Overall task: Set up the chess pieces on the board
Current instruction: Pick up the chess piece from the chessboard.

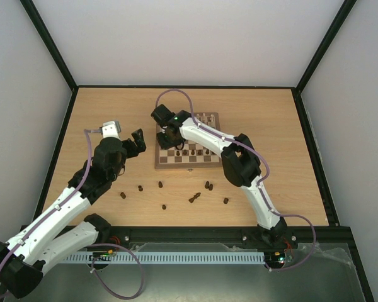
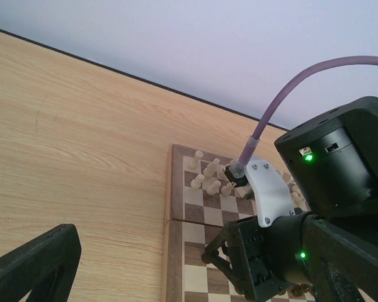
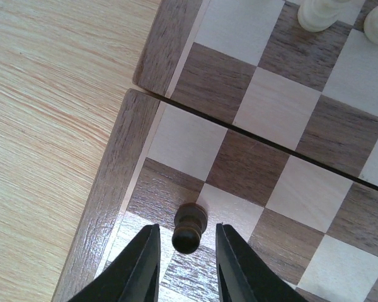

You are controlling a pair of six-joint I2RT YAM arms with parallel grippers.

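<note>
The board [image 1: 186, 165] lies at the table's middle back. Cream chess pieces [image 2: 209, 176] stand at its far side and some dark ones [image 1: 189, 152] along its near rows. My right gripper [image 3: 187, 234] hangs over the board's left edge [image 3: 107, 195]. Its jaws stand either side of an upright dark pawn [image 3: 190, 221], with a small gap showing on each side. In the top view that gripper [image 1: 164, 139] sits at the board's left side. My left gripper [image 1: 138, 141] hovers wide open and empty over bare table left of the board. Both of its fingers [image 2: 31, 264] show.
Several dark pieces lie loose on the table in front of the board, among them one [image 1: 141, 187] at the left, one [image 1: 194, 197] in the middle and one [image 1: 226, 201] at the right. The right arm [image 1: 239, 163] stretches across the board's near right corner.
</note>
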